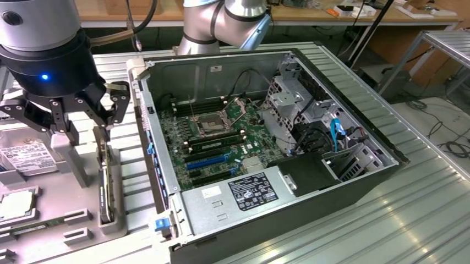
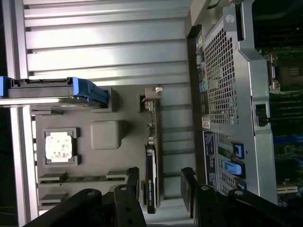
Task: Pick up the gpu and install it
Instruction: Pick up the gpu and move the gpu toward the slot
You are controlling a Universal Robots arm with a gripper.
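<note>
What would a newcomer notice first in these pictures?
The open computer case in the middle, its green motherboard exposed. At the exterior view's left, the black gripper hangs with jaws open over the gpu, which stands on edge in a grey holder.

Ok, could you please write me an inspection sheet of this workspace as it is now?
Surface: ribbed metal table carrying a grey parts holder and an open computer case.
Job's things: gpu stands on edge in the holder, beside the case; not yet lifted.
Clutter: hard drive, processor and memory stick in the holder.
Grippers: gripper above the gpu, fingers open on either side of the card, no contact seen.
Cables: blue cables inside the case; dark cables on the floor.
Surroundings: wooden bench behind the table.
</note>
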